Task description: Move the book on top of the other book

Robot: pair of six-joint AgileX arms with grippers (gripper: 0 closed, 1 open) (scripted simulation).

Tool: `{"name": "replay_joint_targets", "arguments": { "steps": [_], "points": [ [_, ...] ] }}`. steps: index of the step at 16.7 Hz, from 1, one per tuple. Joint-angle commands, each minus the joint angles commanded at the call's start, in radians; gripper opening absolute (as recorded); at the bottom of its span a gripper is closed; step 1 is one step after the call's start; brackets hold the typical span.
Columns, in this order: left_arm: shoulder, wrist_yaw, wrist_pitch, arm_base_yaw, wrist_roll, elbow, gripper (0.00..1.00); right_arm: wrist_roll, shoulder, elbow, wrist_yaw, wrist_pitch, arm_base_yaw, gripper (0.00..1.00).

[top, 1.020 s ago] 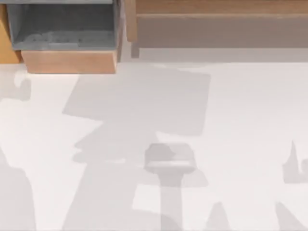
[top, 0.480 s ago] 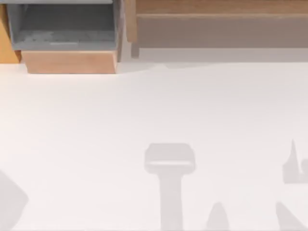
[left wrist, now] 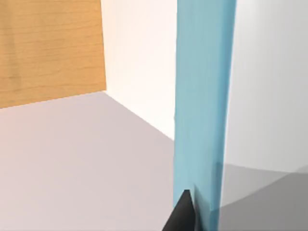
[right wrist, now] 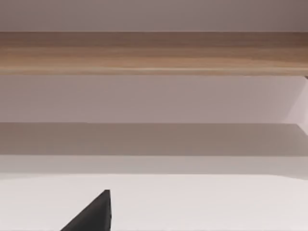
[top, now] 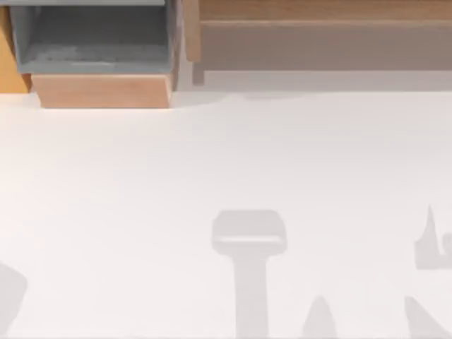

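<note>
- A light blue book [left wrist: 202, 106] stood upright against the left hand's [left wrist: 185, 211] dark fingertip; whether that hand gripped it I could not tell.
- Right hand [right wrist: 94, 214] faced a wooden shelf [right wrist: 154, 53] over the white desk [top: 226, 176].

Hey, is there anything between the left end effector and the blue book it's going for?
Nothing visible. In the left wrist view one dark fingertip of the left end effector sits right against the tall light-blue book, with no object between them. Whether it is gripped cannot be told.
</note>
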Motion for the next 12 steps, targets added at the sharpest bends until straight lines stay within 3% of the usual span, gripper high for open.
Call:
{"name": "replay_joint_targets", "arguments": {
  "steps": [9,12],
  "points": [
    [0.012,-0.009,0.033,-0.017,-0.023,-0.002,0.00,0.000,0.000,0.000,0.000,0.000,0.000,1.00],
    [0.012,-0.009,0.033,-0.017,-0.023,-0.002,0.23,0.000,0.000,0.000,0.000,0.000,0.000,1.00]
  ]
}}
